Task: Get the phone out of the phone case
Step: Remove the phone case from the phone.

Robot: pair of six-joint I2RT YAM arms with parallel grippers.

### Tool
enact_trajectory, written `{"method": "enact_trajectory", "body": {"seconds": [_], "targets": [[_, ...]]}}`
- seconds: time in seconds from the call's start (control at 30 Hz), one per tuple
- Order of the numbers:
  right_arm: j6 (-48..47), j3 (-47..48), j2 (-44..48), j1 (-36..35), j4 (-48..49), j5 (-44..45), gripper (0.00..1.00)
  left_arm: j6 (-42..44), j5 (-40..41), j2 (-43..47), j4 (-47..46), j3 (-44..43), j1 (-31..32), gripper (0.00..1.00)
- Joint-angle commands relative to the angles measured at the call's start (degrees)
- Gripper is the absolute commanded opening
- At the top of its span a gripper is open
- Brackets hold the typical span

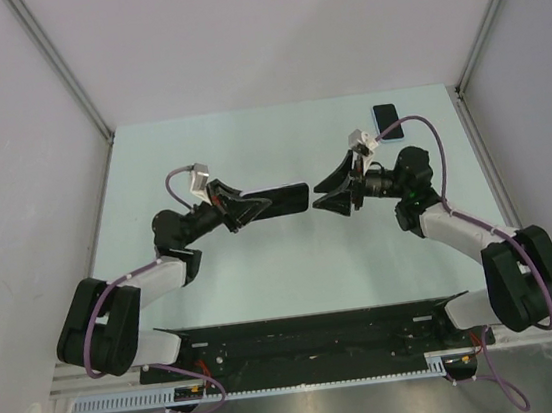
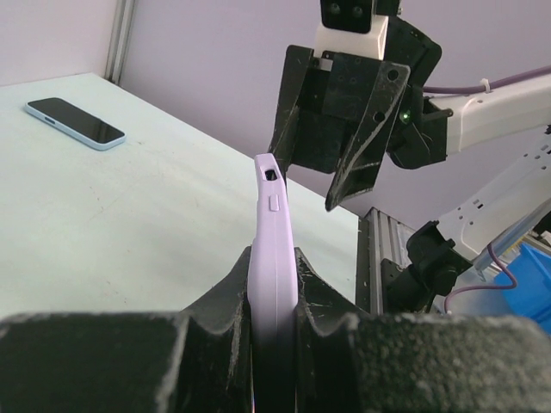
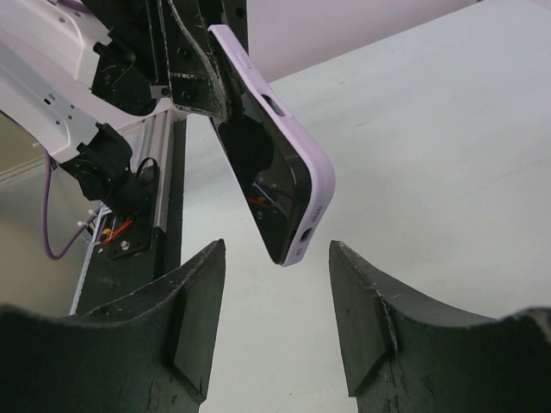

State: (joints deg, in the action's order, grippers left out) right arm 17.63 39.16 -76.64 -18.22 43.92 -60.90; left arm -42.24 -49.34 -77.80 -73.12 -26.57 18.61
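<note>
Left end effector (image 1: 256,207) was clamped narrow on one end of the lavender phone case (image 1: 281,202), held edge-up above the desk (image 1: 249,149) at frame centre in the top view. The case's dark glossy face showed in the right wrist view; whether a handset sat inside could not be told. Right end effector (image 1: 318,199) stood partly parted just beside the case's free end, not touching it. A phone (image 1: 388,121) with a pale blue edge lay flat, upper right.
</note>
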Motion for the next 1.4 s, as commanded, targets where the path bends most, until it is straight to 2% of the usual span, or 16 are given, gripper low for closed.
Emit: {"method": "enact_trajectory", "body": {"seconds": [0.0, 1.37], "targets": [[-2.2, 2.0, -1.2, -1.8, 0.8, 0.6, 0.56, -1.8, 1.6, 2.1, -12.5, -0.5, -0.4, 0.0], [-7.1, 0.1, -3.2, -0.9, 2.7, 2.1, 0.55, -6.1, -0.9, 1.6, -16.2, -0.9, -0.7, 0.0]]}}
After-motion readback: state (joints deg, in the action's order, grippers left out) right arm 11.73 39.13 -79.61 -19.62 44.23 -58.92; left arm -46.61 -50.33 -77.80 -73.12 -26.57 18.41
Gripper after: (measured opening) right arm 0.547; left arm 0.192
